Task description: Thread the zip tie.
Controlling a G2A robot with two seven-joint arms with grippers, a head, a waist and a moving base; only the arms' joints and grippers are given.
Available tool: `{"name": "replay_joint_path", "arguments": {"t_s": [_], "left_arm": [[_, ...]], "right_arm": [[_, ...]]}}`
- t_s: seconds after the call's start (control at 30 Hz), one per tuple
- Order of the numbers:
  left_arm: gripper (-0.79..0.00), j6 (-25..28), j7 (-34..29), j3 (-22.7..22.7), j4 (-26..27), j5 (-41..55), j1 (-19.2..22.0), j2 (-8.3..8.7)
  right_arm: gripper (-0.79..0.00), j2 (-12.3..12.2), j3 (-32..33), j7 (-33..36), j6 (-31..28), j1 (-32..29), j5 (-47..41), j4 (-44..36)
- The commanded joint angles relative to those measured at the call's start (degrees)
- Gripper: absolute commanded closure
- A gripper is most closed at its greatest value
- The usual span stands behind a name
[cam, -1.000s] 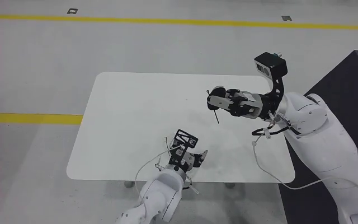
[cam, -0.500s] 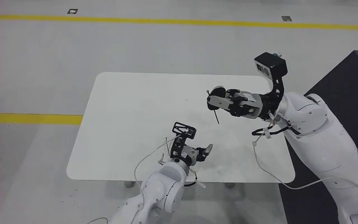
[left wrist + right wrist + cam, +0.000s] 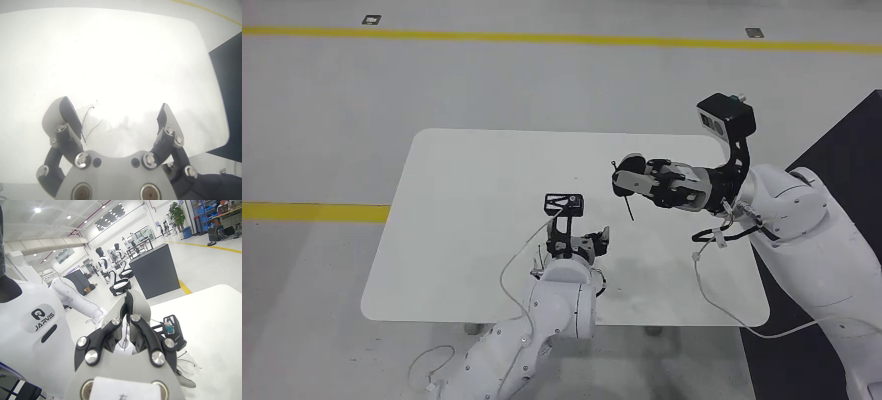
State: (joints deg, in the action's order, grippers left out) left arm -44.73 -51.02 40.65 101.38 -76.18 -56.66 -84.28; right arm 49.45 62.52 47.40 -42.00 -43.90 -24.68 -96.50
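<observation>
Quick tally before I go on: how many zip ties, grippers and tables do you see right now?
zip ties: more than 1, black, one pinched in the right gripper, the rest on the table
grippers: 2, the right gripper shut, the left gripper open
table: 1, white
Total: more than 4
</observation>
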Motion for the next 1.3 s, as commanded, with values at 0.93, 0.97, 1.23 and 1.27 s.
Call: {"name": "replay_joint_path", "arguments": {"t_s": [0.93,0.97,1.23,1.27], "left_arm": [[-0.394,7.82,-16.38,11.27,-11.69,-19.96,-3.6,-8.85],[-0.397,8.51,-17.06,11.98,-11.05,-21.91,-4.62,-9.46],[-0.388,13.4,-21.94,15.96,-9.63,-33.14,-8.86,-15.41],[-0.385,13.77,-22.31,16.02,-9.89,-33.92,-8.96,-16.14]], "right_arm": [[0.0,0.0,0.0,0.0,0.0,0.0,0.0,0.0],[0.0,0.0,0.0,0.0,0.0,0.0,0.0,0.0],[0.0,0.0,0.0,0.0,0.0,0.0,0.0,0.0],[0.0,0.0,0.0,0.0,0.0,0.0,0.0,0.0]]}}
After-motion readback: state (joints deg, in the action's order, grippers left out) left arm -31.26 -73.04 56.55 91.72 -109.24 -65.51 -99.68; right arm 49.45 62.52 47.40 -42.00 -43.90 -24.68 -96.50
